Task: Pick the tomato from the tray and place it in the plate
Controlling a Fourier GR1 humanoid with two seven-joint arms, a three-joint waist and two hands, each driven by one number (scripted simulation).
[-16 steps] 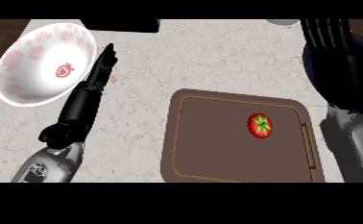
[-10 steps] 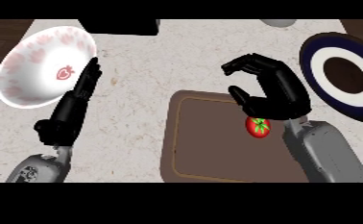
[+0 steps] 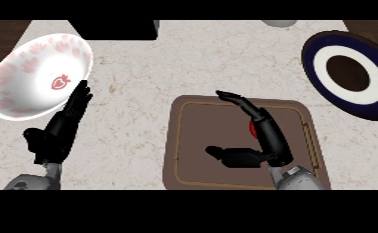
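The tomato [image 3: 253, 127] is seen on the tray [image 3: 199, 142], mostly hidden beneath the right hand [image 3: 267, 137], whose fingers are spread, not closed; round, smooth and soft, it is best cupped at its sides

The speckled counter [image 3: 162, 72] carries a brown tray [image 3: 193, 142] and a bowl and a plate [image 3: 40, 72] [image 3: 319, 62].

Black right hand [image 3: 264, 138] dropped down onto the brown rectangular tray [image 3: 196, 149], now covering most of the small red tomato [image 3: 252, 127].
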